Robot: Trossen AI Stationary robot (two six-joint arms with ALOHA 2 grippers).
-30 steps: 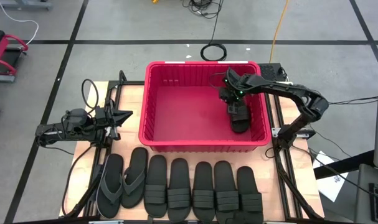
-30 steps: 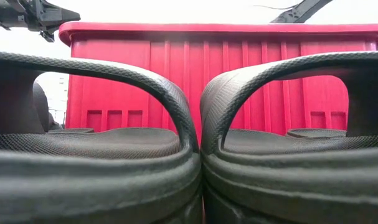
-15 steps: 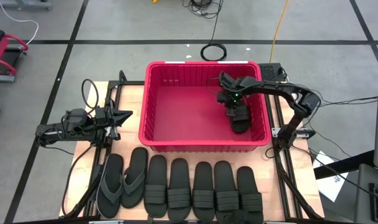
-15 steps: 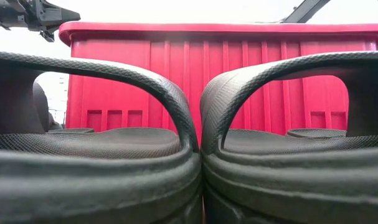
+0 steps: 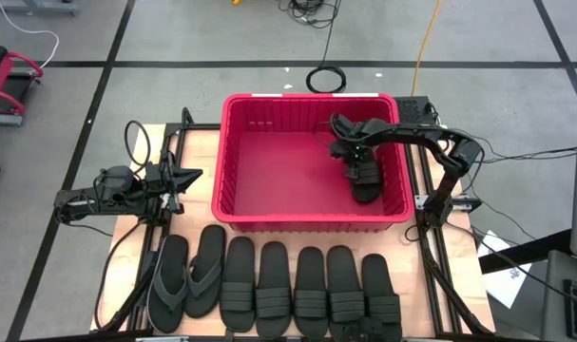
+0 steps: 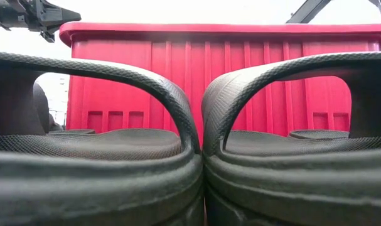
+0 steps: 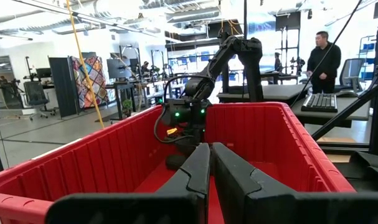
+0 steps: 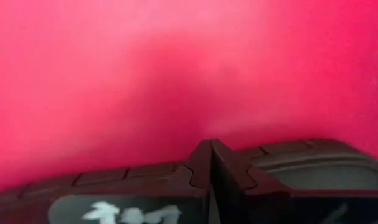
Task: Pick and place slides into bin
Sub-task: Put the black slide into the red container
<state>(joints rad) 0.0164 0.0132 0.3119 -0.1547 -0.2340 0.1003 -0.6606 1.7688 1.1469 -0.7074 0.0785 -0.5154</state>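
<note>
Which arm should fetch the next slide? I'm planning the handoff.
Probably the left. The left gripper waits shut beside the bin, clear of it, nearer the flip-flops. The right gripper is inside the bin over the dropped slide, shut.

Setting: robotics lab or open industrial workshop hall. Evidence, left wrist view: high exposed ceiling with beams and strip lights (image 7: 145, 9), rows of workbenches (image 7: 263, 93) carrying further robot arms, office chairs (image 7: 36, 93), a keyboard (image 7: 319, 102) on a desk, a patterned partition panel (image 7: 89, 81) and a standing person (image 7: 324, 53), all well beyond the fingers. Evidence, high view: grey concrete floor (image 5: 174, 38) marked with black tape lines (image 5: 269, 64), loose cables (image 5: 326, 78), a yellow cord (image 5: 426, 38).
</note>
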